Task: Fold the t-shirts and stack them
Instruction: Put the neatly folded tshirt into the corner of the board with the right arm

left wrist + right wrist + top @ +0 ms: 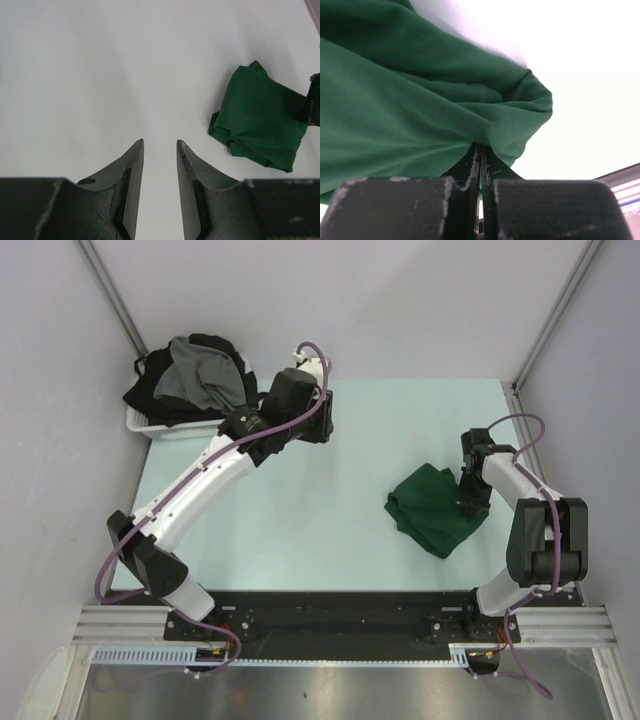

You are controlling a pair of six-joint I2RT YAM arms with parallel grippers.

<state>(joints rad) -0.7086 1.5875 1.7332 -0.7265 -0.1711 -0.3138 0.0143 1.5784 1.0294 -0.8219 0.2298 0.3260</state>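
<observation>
A dark green t-shirt (428,508) lies crumpled in a loose bundle on the pale table, right of centre; it also shows in the left wrist view (260,120). My right gripper (470,504) is shut on the bundle's right edge, and green cloth (395,100) is pinched between the closed jaws (480,148). A grey t-shirt (202,375) and black t-shirts (150,390) are heaped in the basket at the back left. My left gripper (315,420) hovers just right of that heap, open, with only bare table between its fingers (160,145).
The white plastic basket (150,428) stands in the table's back left corner against the wall. Metal frame posts run along both side walls. The right arm's dark wrist (314,100) shows at the right edge of the left wrist view.
</observation>
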